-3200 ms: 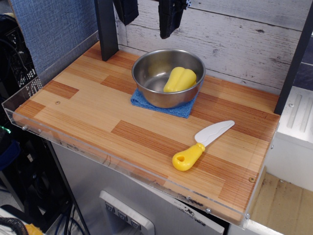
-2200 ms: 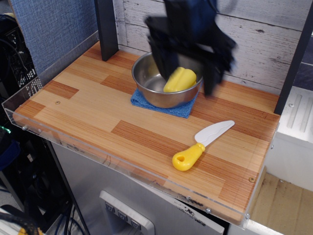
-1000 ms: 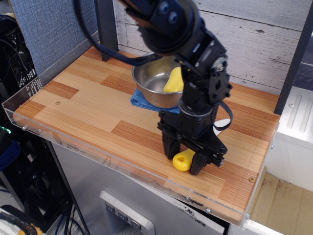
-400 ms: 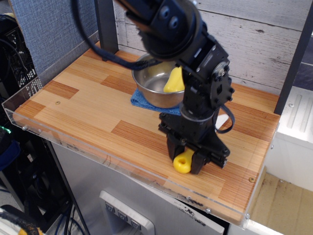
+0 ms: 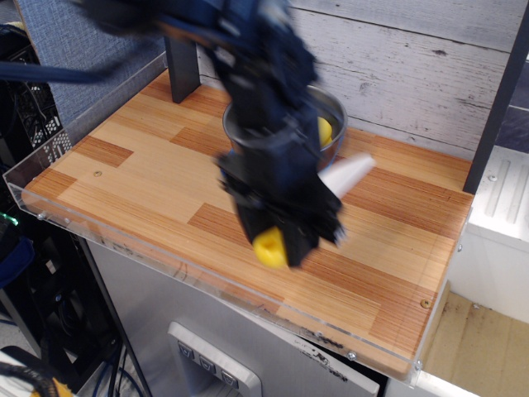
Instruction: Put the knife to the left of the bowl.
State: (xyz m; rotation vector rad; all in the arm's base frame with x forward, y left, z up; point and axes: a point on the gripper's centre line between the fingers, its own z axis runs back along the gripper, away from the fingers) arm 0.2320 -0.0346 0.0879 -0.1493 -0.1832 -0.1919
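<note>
One wooden surface [image 5: 132,182] is carrying everything, with a blurred dark robot arm [image 5: 256,91] reaching over its middle. The steel bowl [image 5: 332,112] is sitting at the back, mostly hidden by the arm. The tool [image 5: 281,227] is gripping the knife [image 5: 285,236] above the surface, closed around its yellow handle, white blade pointing up-right.

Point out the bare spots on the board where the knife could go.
Bare wood lies left of the bowl, between the dark post and the front edge. The right front corner is bare too. The middle is crowded by the gripper holding the knife.
</note>
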